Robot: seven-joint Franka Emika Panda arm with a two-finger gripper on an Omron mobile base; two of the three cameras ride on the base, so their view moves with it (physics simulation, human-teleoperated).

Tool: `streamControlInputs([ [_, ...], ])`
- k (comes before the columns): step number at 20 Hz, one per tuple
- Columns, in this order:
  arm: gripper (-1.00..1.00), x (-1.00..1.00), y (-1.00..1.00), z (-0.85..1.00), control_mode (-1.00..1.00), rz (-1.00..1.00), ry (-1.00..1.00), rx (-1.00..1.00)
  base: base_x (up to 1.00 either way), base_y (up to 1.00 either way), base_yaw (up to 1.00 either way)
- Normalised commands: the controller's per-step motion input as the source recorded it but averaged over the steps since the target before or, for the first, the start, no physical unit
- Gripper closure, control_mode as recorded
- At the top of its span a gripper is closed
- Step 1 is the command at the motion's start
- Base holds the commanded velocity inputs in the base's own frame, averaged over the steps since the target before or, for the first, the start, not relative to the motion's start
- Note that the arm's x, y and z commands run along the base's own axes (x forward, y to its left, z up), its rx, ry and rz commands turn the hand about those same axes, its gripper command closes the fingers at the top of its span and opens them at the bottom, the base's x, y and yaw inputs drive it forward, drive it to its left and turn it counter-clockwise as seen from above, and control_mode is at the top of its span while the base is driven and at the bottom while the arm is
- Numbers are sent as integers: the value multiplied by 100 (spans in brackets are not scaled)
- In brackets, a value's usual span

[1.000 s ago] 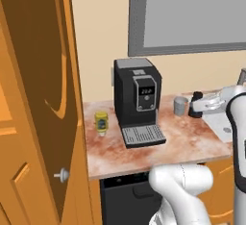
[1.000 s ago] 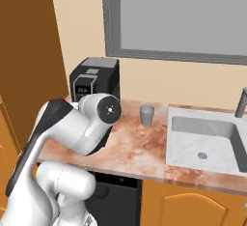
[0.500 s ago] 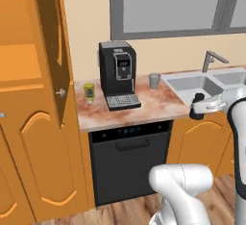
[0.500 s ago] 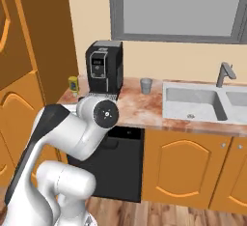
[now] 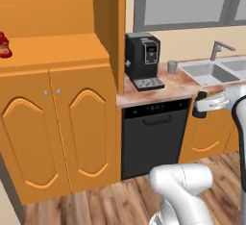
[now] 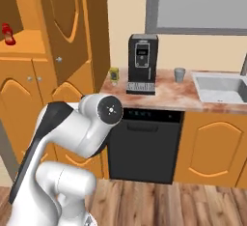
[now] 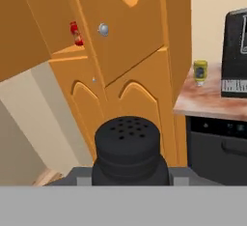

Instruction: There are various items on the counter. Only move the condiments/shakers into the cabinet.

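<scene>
cabinet: far left, upper door open
counter: right of cabinet, carries coffee machine
my claw: clenched around black shaker
mustard bottle: counter's left end
ketchup bottle: on cabinet shelf

Ketchup bottle: red, upright on open cabinet shelf.
Black shaker: perforated top, at 6 o'clock in hand view.
Mustard bottle: yellow, upright at counter's 9 o'clock end.
</scene>
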Motion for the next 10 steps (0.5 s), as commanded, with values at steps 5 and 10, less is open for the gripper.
streamControlInputs([
  [5,100,0,0,0,100,0,0,0,-54,100,-10],
  [10,100,0,0,0,100,0,0,0,-13,100,-9],
])
